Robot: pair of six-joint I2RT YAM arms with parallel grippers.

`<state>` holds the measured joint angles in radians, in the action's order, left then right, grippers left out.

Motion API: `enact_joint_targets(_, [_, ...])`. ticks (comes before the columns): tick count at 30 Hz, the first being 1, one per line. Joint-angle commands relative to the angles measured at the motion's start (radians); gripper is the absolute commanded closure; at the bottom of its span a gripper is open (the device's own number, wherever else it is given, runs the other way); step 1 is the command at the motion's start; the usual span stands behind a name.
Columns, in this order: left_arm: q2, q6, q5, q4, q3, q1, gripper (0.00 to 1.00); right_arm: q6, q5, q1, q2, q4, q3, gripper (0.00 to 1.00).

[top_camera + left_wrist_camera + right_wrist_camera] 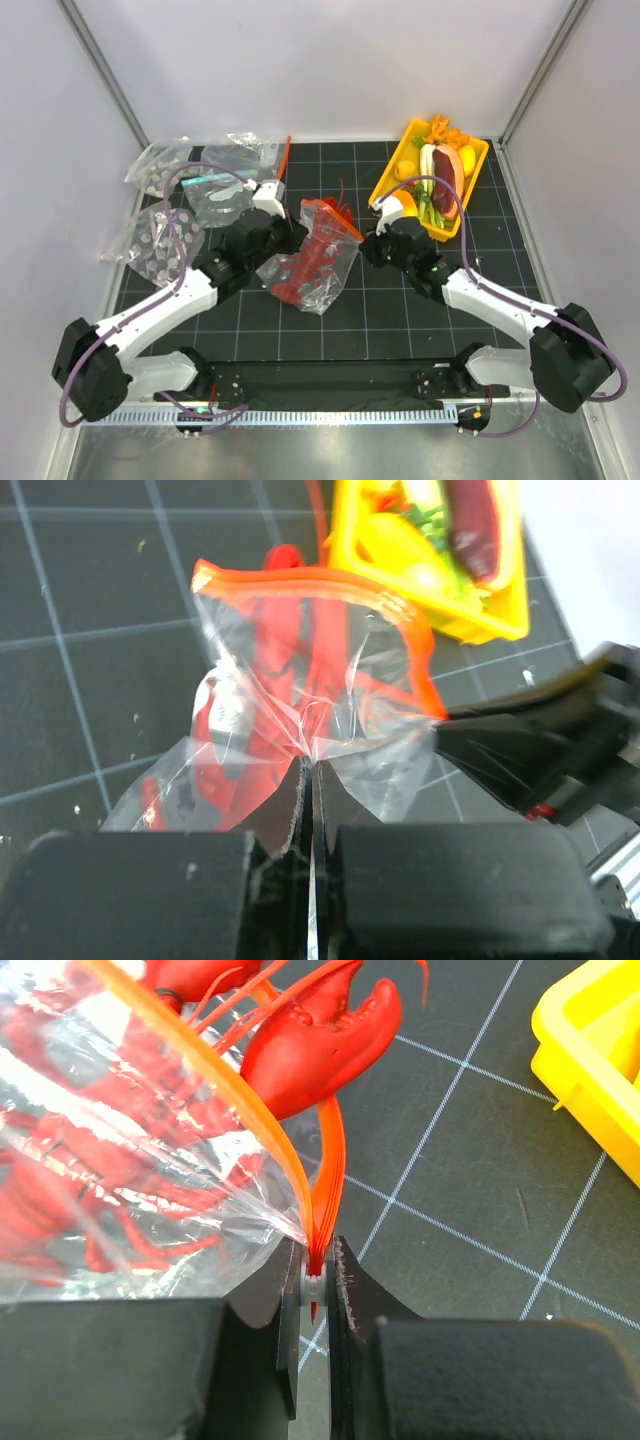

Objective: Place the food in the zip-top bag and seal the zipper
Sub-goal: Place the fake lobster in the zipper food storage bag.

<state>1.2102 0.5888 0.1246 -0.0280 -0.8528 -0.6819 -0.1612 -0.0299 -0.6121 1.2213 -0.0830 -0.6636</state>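
Observation:
The clear zip-top bag [318,262] is held up over the middle of the mat with the red lobster [312,262] inside it; both claws poke out past the mouth. The red-orange zipper [330,585] gapes open along the top. My left gripper [290,238] is shut on the bag's clear film [310,748] at the left side. My right gripper [368,243] is shut on the zipper's end with its small grey slider [316,1285] at the bag's right corner. Small yellow and orange fruit pieces [445,132] lie in the yellow tray [385,181].
The yellow tray at the back right also holds a dark red slab [445,172] and a white-green leek [427,168]. Other clear bags [215,165] with grey discs [155,245] and white pieces lie at the back left.

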Motion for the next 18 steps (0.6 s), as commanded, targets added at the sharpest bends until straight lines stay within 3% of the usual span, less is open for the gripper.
enact_joint_targets(1, [-0.076,-0.066,0.11,0.149,0.061,-0.042,1.0,-0.021,0.004,0.005,-0.051,-0.034,-0.036,0.99])
enact_joint_targets(6, [-0.12,-0.115,0.153,0.301,0.138,-0.099,1.0,-0.018,-0.015,0.005,-0.13,-0.092,0.002,0.99])
enact_joint_targets(14, [-0.141,-0.165,0.216,0.359,0.167,-0.145,1.0,-0.023,-0.097,0.002,-0.243,-0.146,0.059,0.99])
enact_joint_targets(18, [-0.159,-0.182,0.237,0.372,0.173,-0.151,1.0,0.034,-0.142,-0.084,-0.259,-0.178,0.062,0.99])
